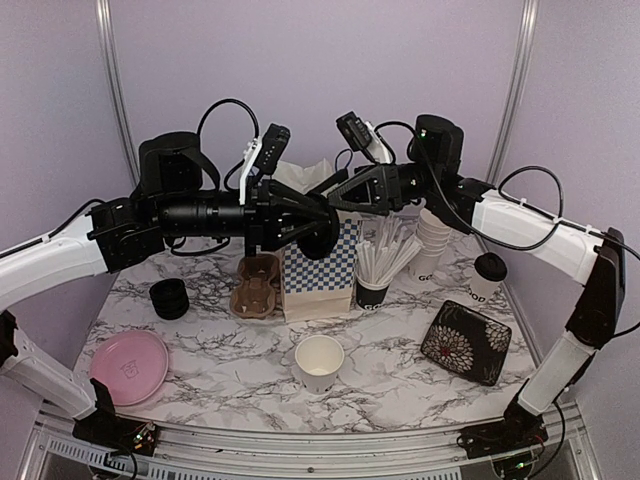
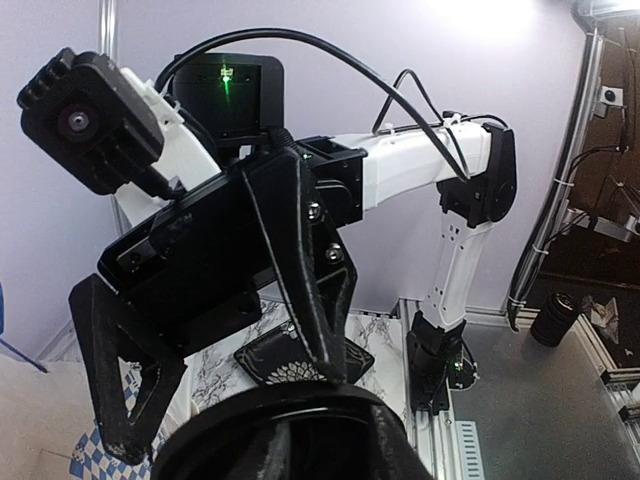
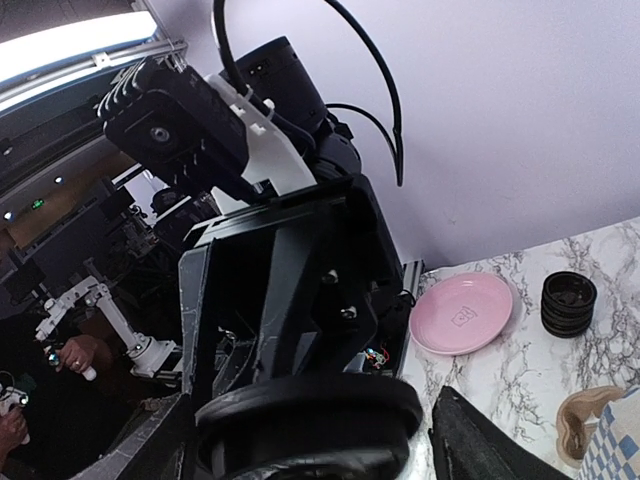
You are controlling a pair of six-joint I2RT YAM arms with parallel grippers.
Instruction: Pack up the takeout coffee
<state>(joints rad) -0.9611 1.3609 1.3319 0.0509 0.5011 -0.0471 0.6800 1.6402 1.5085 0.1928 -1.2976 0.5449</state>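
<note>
Black lid (image 3: pixel 310 405) mid-air over worktop (image 1: pixel 230 350) at 12 o'clock; right claw (image 1: pixel 330 222) straddles it, not clenched; left claw (image 1: pixel 308 238) grip: cannot tell; seat right squarely before left releases

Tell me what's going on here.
Both arms meet in mid-air above the blue-checked bag, the left claw and right claw at one black lid; which one grips it is unclear. An open white cup stands at the front, a lidded cup at the right, and the pulp carrier beside the bag holds no cup.
</note>
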